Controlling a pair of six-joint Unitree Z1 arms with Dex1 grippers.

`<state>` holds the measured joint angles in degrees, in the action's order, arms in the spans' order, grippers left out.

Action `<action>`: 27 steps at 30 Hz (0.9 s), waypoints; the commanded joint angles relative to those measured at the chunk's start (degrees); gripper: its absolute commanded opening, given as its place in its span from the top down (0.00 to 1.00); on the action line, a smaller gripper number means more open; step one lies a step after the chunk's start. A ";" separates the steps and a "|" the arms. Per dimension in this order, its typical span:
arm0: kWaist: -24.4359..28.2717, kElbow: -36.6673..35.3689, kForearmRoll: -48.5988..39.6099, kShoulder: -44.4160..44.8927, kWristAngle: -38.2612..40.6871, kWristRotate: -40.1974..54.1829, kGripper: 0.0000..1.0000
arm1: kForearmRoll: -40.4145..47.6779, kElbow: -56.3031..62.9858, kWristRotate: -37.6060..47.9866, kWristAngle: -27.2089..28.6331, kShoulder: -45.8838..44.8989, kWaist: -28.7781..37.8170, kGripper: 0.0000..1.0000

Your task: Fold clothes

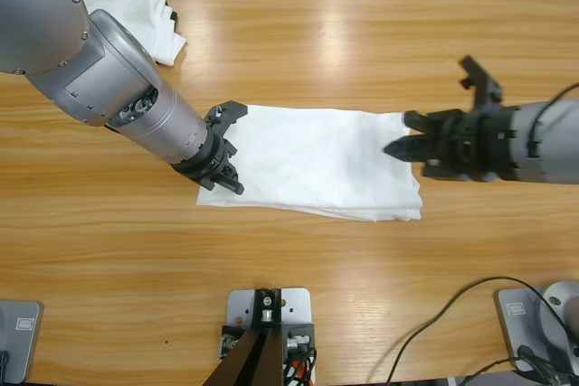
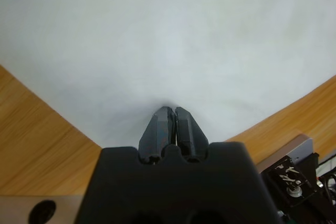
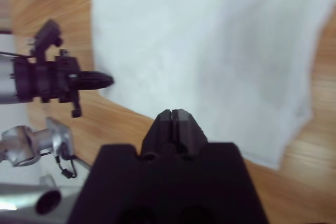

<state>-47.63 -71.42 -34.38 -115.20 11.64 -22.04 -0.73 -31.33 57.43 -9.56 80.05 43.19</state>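
**Folded T-shirt mid-table, one gripper at each end**

**T-shirt** (image 1: 317, 160): white, lying flat near the middle of the table (image 1: 317, 33). It is folded into a long rectangle that runs left to right in the high view. Stacked layers show at its lower right corner. In the left wrist view the cloth (image 2: 168, 35) fills the upper part of the picture, with bare wood on both lower sides. In the right wrist view it (image 3: 210, 51) spreads up and to the right of the jaws.

**Left gripper** (image 1: 233, 185): on the arm that enters from the upper left corner of the high view. It sits at the shirt's left edge, near the lower left corner. In its own wrist view the gripper (image 2: 171, 111) has its jaws pressed together, tips down on the cloth. Whether any fabric is caught between them cannot be told. It also shows in the right wrist view (image 3: 107, 80), side-on, with its tip at the shirt's edge.

**Right gripper** (image 1: 391, 147): on the arm that enters from the right edge of the high view. It points at the middle of the shirt's right edge. The jaws are pressed together (image 3: 171, 113). The tip is above the cloth, not touching it.

**Second white garment** (image 1: 136, 2): crumpled at the table's upper left, well apart from the shirt and partly behind the left arm's elbow.
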 commanded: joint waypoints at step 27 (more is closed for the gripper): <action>1.52 1.71 -1.14 3.10 -1.90 -2.80 1.00 | -28.19 -7.96 -2.69 16.36 -4.84 3.23 0.00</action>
<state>-47.78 -71.42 -34.39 -115.19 11.36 -22.87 -13.99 -25.96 63.88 -1.09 83.60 43.70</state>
